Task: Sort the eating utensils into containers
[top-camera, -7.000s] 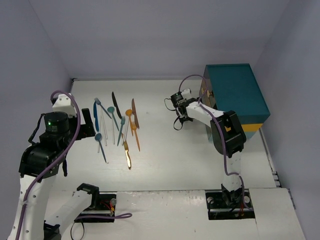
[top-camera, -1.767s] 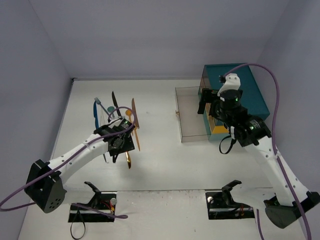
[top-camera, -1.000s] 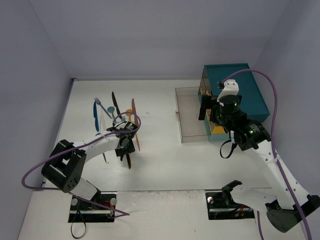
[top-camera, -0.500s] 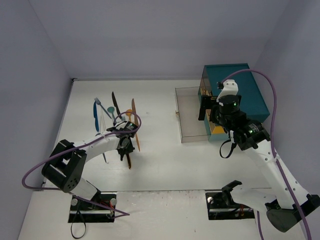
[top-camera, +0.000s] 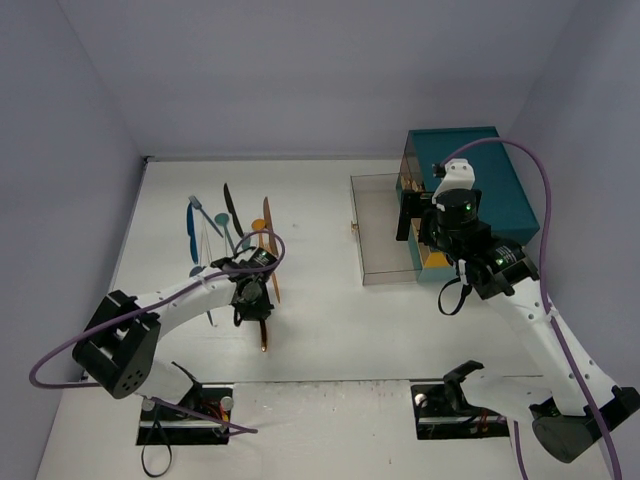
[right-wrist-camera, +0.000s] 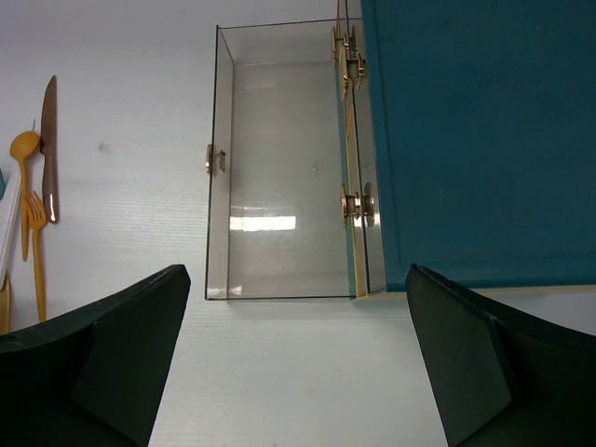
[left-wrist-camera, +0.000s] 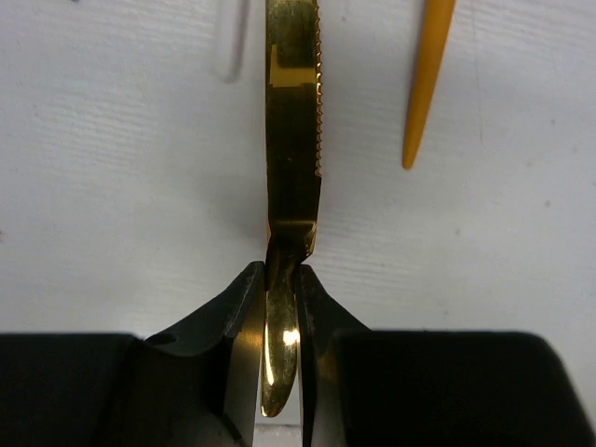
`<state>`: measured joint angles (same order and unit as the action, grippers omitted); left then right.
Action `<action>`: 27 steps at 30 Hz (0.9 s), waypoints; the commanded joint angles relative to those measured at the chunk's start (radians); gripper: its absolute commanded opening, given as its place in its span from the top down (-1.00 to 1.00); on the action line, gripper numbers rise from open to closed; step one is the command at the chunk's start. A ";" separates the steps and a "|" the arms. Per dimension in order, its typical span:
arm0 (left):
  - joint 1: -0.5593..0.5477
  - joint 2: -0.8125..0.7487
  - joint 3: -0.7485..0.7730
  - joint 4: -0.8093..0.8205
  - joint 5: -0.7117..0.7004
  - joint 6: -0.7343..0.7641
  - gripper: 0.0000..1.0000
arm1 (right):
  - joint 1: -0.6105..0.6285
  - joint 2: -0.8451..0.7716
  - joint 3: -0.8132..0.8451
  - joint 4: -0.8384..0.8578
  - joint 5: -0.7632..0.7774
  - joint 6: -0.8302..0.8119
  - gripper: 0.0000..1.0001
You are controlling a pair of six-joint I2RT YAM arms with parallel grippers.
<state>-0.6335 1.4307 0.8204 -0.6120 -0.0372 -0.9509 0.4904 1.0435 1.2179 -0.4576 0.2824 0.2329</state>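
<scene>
The left claw (left-wrist-camera: 279,279) pinches the handle of a shiny golden serrated plastic knife (left-wrist-camera: 293,140) beside the other utensils (top-camera: 230,208), while the right claw (right-wrist-camera: 296,279) hangs spread wide above the clear rectangular box (right-wrist-camera: 279,121).

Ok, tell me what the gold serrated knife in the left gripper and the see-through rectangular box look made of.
Gold serrated knife: mirror-glossy metallic finish, sharp reflections; probably plated plastic, possibly metal. See-through rectangular box: clear rigid plastic or glass; thin transparent walls.
</scene>
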 commanded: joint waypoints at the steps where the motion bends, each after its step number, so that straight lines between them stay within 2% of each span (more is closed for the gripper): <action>1: 0.001 -0.146 0.026 -0.119 0.092 0.016 1.00 | -0.006 0.010 0.005 0.031 0.037 -0.014 -1.00; 10: 0.001 -0.276 0.064 -0.146 0.157 0.031 1.00 | -0.007 0.018 0.022 0.030 0.036 -0.013 -1.00; 15: 0.000 -0.255 0.215 -0.120 0.139 0.101 1.00 | -0.007 0.007 0.036 0.030 0.046 -0.010 -1.00; 19: 0.001 -0.160 0.391 -0.025 0.161 0.107 1.00 | -0.009 -0.003 0.034 0.030 0.056 -0.001 -1.00; 23: -0.011 0.037 0.565 0.128 0.202 0.059 1.00 | -0.007 -0.024 0.038 0.031 0.065 0.025 -1.00; 27: -0.044 0.243 0.782 0.208 0.189 0.044 1.00 | -0.007 -0.057 0.048 0.031 0.058 0.064 -1.00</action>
<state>-0.6452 1.5146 1.4219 -0.5819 0.1352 -0.8787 0.4900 1.0375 1.2184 -0.4627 0.3086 0.2502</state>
